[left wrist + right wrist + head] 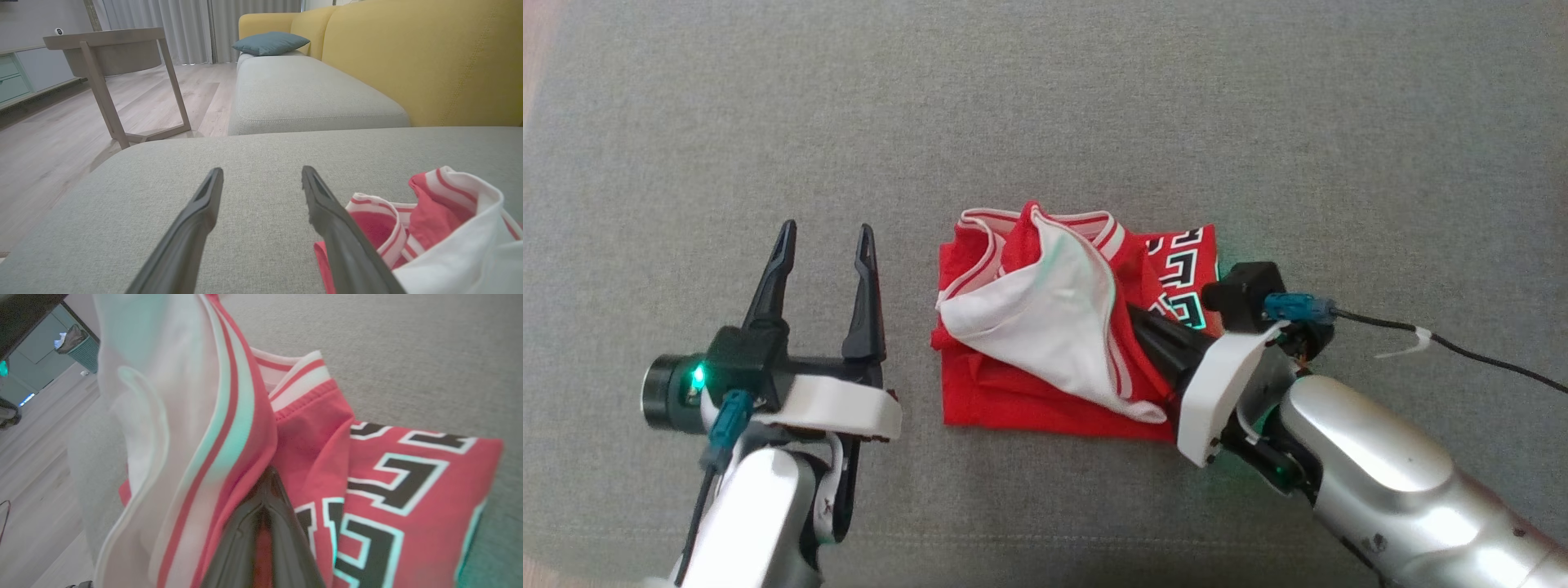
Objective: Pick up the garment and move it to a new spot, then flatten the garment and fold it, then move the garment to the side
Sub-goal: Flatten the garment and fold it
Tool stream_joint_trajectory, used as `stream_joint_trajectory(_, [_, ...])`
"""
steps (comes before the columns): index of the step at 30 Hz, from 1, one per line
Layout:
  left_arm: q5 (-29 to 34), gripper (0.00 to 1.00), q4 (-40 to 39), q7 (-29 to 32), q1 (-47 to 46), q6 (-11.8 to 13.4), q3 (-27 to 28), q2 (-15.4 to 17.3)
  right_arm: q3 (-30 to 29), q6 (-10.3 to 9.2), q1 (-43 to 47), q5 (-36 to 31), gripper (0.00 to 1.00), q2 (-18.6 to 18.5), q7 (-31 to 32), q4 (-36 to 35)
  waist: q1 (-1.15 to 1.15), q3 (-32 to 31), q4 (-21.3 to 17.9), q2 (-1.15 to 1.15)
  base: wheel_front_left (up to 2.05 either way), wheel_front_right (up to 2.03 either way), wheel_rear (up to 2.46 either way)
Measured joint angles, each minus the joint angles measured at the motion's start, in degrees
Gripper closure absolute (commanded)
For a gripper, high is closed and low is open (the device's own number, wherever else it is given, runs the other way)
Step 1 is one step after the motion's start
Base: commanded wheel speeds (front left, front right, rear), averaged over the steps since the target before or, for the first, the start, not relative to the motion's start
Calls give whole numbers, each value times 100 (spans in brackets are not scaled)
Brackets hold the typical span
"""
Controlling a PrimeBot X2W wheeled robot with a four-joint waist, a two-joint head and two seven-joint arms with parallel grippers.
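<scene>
Right gripper [265, 498] is pinched shut on a layer of the red-and-white garment [1045, 400]. It reaches in from 4 o'clock in the head view and holds a white-lined flap raised. Left gripper [825, 230] stands wide open and empty, just beside the cloth at its 9 o'clock. The folding step seems to be in hand. Next, the flap wants laying flat toward 9 o'clock, then letting go. Count: one garment, two grippers, one grey cushion [1045, 98] beneath.

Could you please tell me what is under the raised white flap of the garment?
The right pincer, shut on the garment, and folded red layers lying on the grey cushion. Its fingertips are buried in cloth.
</scene>
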Motion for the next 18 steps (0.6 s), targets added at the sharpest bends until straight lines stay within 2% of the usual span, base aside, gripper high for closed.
stream_joint_trajectory(7, [0, 0, 4, -1, 1, -19, 1, -2, 592, 0, -170, 566, 100, -132, -1, -276, 0, -55, -16, 0, 0, 0, 0])
stream_joint_trajectory(18, [1, 0, 8, -1, 4, -21, 2, -31, 1466, 0, -405, 978, 100, -234, -7, -412, 0, -78, 38, 0, 0, 0, 0])
